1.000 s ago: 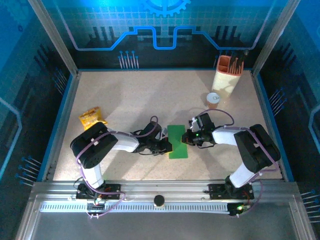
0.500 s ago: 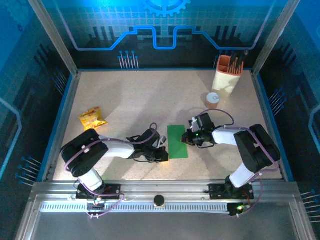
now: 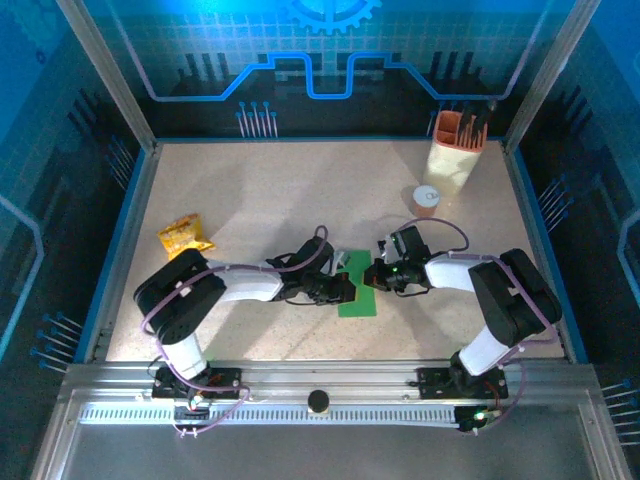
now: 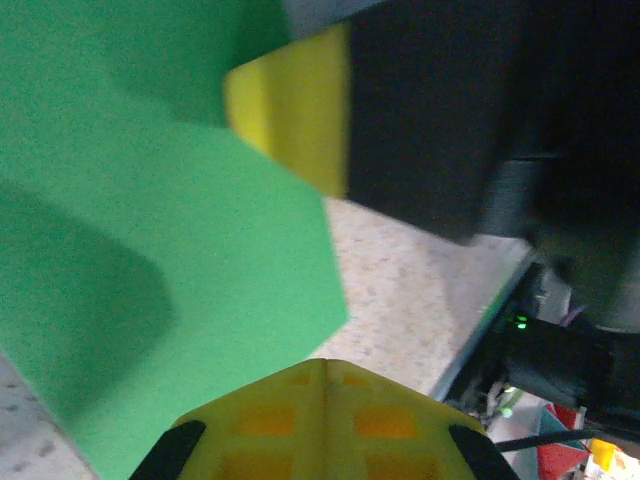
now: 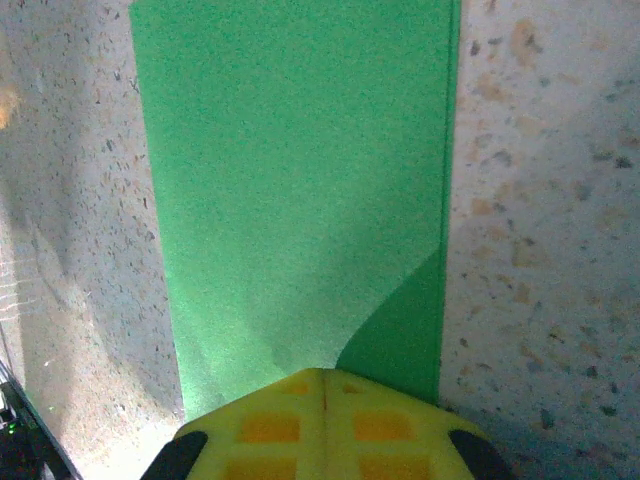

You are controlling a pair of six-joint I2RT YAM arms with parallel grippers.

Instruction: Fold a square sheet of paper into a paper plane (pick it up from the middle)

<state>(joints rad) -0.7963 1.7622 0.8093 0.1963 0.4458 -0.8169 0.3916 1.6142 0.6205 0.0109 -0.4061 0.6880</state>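
The square sheet of paper point(image 3: 358, 297) lies folded into a narrow bright-green rectangle on the table between my two arms. My left gripper point(image 3: 346, 289) is shut, its tips over the paper's left edge; in the left wrist view its yellow tips point(image 4: 322, 365) meet, and the green paper point(image 4: 150, 280) lies flat ahead of them. My right gripper point(image 3: 373, 277) is shut at the paper's right edge. In the right wrist view its closed tips point(image 5: 322, 375) sit at the near end of the flat green strip point(image 5: 300, 180). A yellow fingertip point(image 4: 290, 110) of the right gripper appears in the left wrist view.
A crinkled yellow-orange snack packet point(image 3: 184, 237) lies at the left. A cream holder with an orange rim and dark tools point(image 3: 455, 150) and a small round cup point(image 3: 427, 198) stand at the back right. Blue rails point(image 3: 125, 240) border the table.
My left gripper has swung from the table at the paper's lower left, rightward onto the paper's left edge. The paper still lies flat. The right gripper has stayed put.
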